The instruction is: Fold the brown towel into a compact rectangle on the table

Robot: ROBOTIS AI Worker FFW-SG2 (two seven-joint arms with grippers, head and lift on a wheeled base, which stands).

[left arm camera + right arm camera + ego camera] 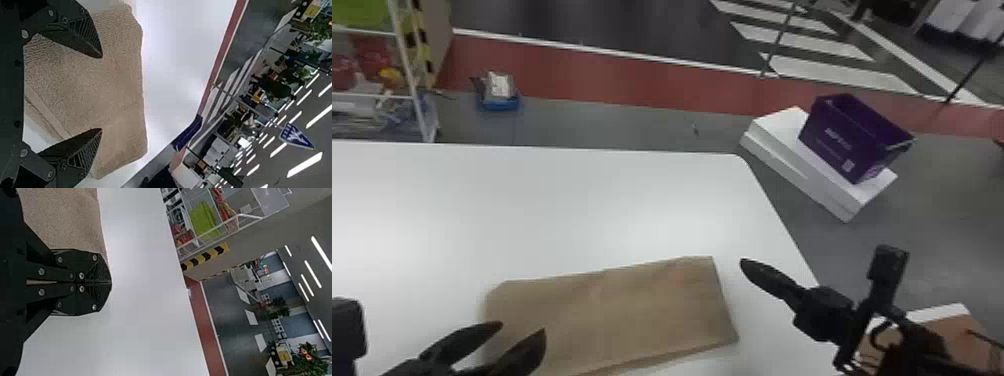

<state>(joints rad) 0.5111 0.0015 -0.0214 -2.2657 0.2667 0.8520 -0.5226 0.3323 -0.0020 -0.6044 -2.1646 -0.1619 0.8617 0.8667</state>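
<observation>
The brown towel [622, 310] lies flat on the white table [557, 210] as a long folded shape with layered edges at its near side. My left gripper [524, 332] is open over the towel's left end. In the left wrist view, the open left gripper [102, 93] has its fingers apart above the towel [121, 90]. My right gripper [744, 265] is off the towel's right end, above the table. Seen from the right wrist, the right gripper [109, 282] is shut with its fingertips together, beside the towel [62, 215].
Beyond the table's right edge, a purple bin [852, 135] stands on white boxes [782, 135] on the floor. A brown box [952, 340] is at the lower right, behind the right arm. A wire rack [407, 65] stands past the far left edge.
</observation>
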